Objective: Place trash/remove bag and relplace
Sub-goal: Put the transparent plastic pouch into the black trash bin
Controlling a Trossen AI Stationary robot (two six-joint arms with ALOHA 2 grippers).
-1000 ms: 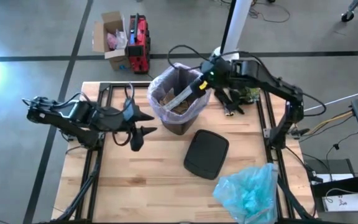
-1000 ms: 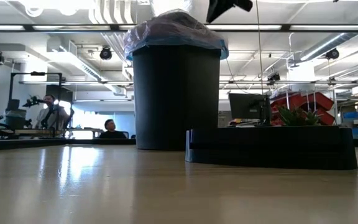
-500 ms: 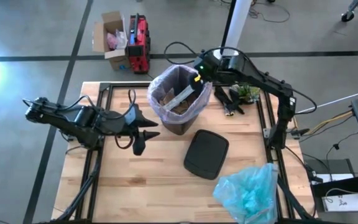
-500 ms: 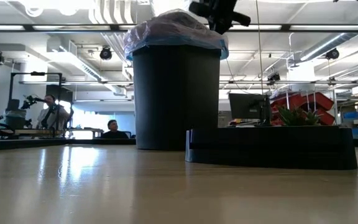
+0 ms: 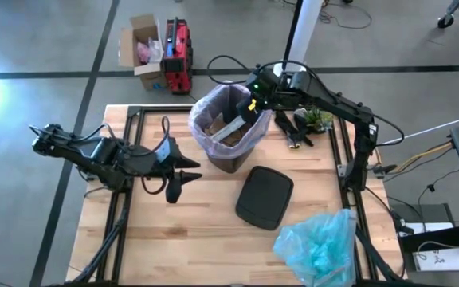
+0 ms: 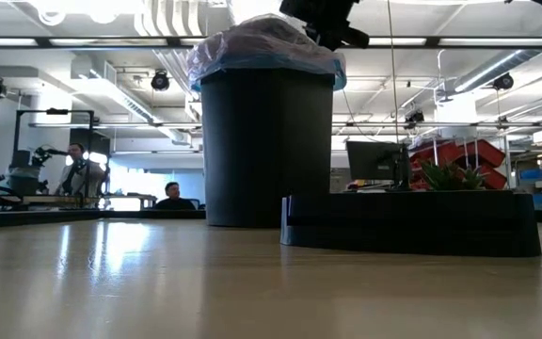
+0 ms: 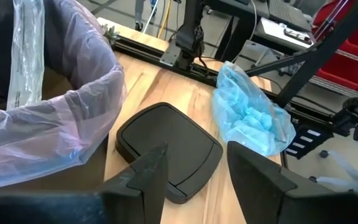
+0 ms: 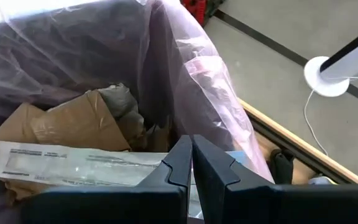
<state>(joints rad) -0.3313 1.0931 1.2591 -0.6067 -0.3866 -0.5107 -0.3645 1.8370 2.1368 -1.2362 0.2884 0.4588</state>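
Note:
A black bin (image 6: pixel 266 151) stands at the table's far middle, lined with the pale pink bag (image 5: pixel 210 119), whose edge is folded over the rim (image 6: pixel 262 52). The trash (image 8: pixel 73 127), brown paper and a long white wrapper (image 8: pixel 79 165), lies inside it. My right gripper (image 8: pixel 192 163) is shut above the bin's opening near its far right rim (image 5: pixel 248 112). My left gripper (image 5: pixel 186 175) hangs open to the left of the bin, clear of the bin and the bag; its fingers (image 7: pixel 148 180) frame the lid. The light blue replacement bag (image 5: pixel 319 245) lies crumpled at the table's near right corner. My right gripper points slanting down into the bin with its fingers shut. The white wrapper's end (image 8: pixel 160 163) runs up to and behind the fingers; whether they touch it I cannot tell.
A flat black lid (image 5: pixel 264 197) lies on the table in front of the bin. A black-and-green clump (image 5: pixel 305 123) sits right of the bin at the far edge. Black frame rails (image 5: pixel 122 207) run along the table's left and right sides. A cardboard box and a red case (image 5: pixel 178 56) stand on the floor beyond.
My right gripper has gone a little down above the bin's opening, near its far right rim, staying shut. The bin, bag and trash have kept still.

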